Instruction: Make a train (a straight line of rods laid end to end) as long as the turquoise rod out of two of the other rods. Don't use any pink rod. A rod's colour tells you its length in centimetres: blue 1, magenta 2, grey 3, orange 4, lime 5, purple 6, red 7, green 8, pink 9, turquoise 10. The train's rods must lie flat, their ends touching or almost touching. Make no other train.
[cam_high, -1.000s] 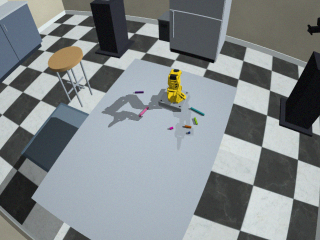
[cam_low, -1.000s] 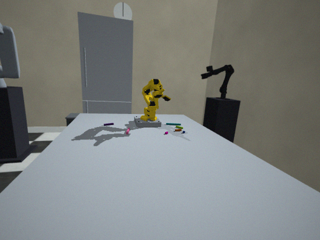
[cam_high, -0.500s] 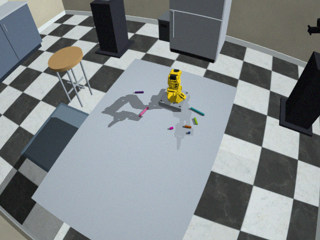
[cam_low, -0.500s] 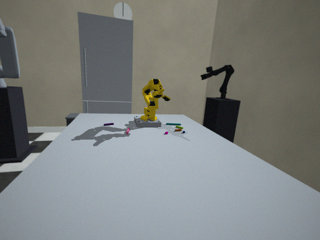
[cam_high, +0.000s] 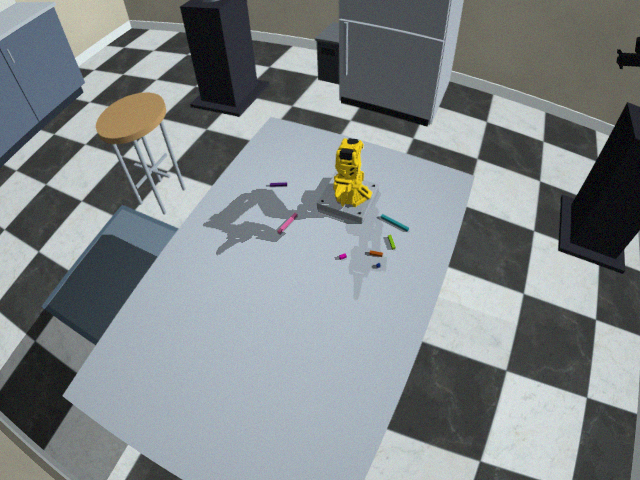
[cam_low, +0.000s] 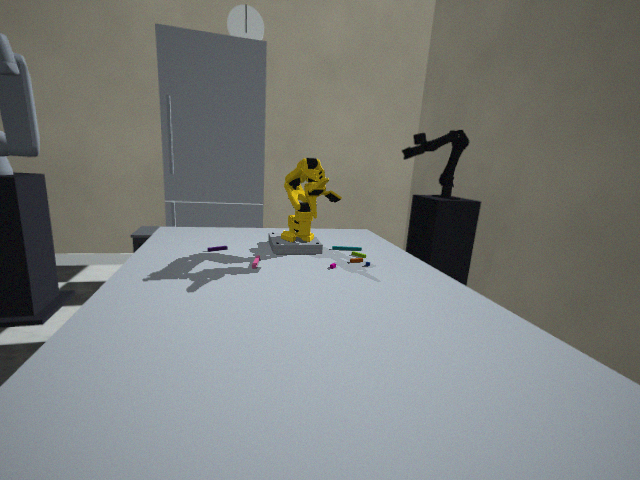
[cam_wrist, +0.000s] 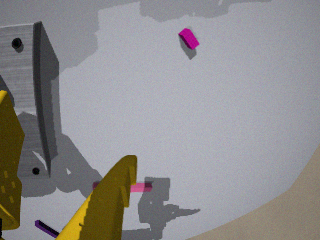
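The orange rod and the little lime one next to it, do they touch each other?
Apart. The top view shows bare table between the orange rod and the lime rod; the lime one lies farther back, at an angle.

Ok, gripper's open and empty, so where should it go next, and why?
Probably swing toward the purple rod and lower over it. Purple plus the orange rod matches the turquoise rod. The two lie far apart, and the gripper hangs raised, open, holding nothing.
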